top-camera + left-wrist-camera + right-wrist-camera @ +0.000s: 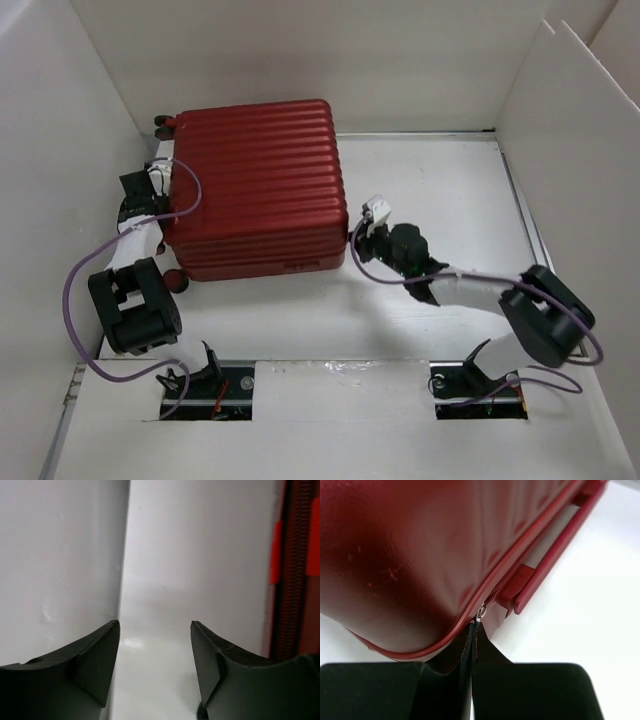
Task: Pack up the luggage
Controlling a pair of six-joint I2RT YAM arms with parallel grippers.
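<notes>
luggage (255, 185): lid down, flat on desk (430, 190)
left fingers (97, 655): apart, empty, beside luggage's side
right fingers (520, 690): pressed together, tips at zipper pull (480, 613)

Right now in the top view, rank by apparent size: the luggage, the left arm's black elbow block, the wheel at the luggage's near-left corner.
1. The luggage, by far the largest.
2. The left arm's black elbow block; possibly nearer the camera, yet clearly second.
3. The wheel, smallest.
</notes>
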